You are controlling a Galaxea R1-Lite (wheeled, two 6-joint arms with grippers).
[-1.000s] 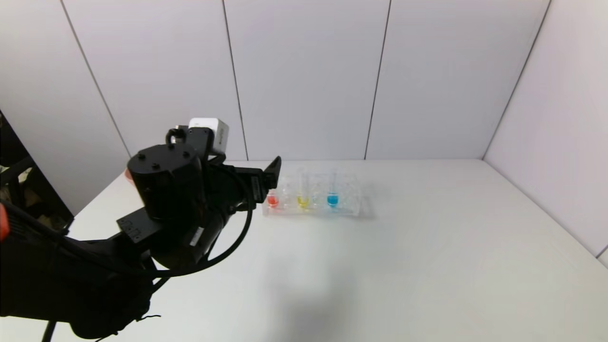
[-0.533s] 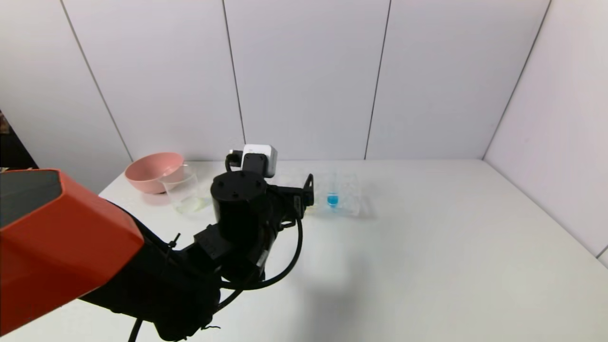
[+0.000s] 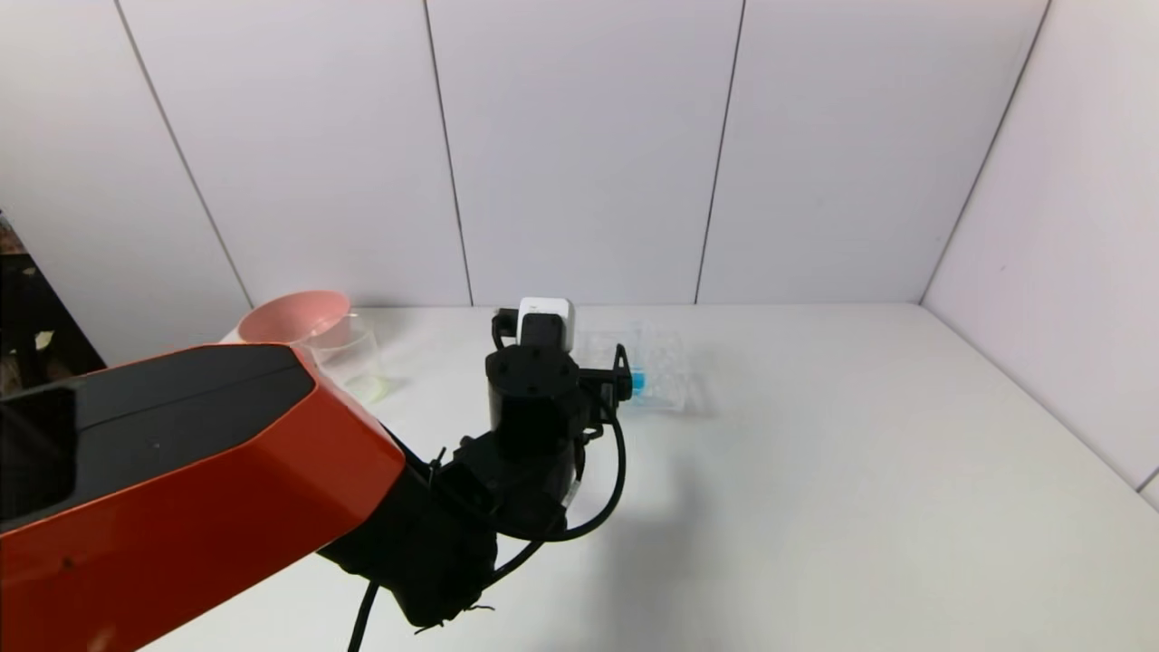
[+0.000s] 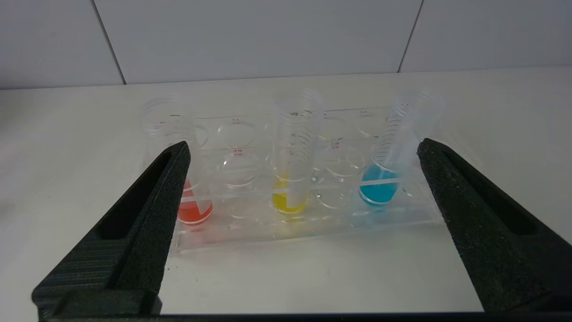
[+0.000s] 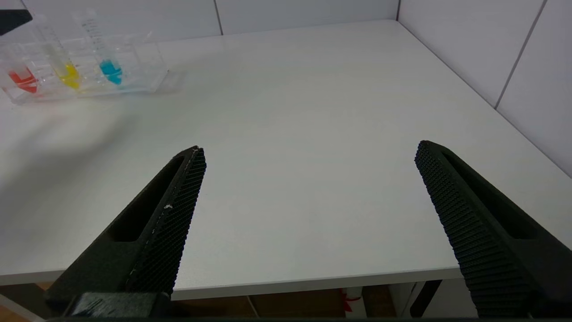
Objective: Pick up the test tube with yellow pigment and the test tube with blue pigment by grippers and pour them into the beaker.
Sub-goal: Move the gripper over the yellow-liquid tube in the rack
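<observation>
The left gripper hangs just in front of the rack, fingers spread wide with nothing between them, aimed away from the robot at the rack's near side. The yellow tube sits dead centre in that gap, standing almost upright in the rack, mouth up, yellow liquid pooled at its round bottom. The blue tube is to its right, long axis tipped so the mouth leans right, blue liquid at the bottom. A red tube stands at the rack's left end, partly behind the left finger. All three carry fine graduation marks; small printed marks on the rack are too small to read.

From the head view the left arm stretches forward from the near left, orange shell close to the camera, black wrist raised, a white block on top. The beaker stands far left, just beside a pink bowl.

The right gripper hovers low over the table's near right edge, fingers wide apart and empty, well apart from the rack.
</observation>
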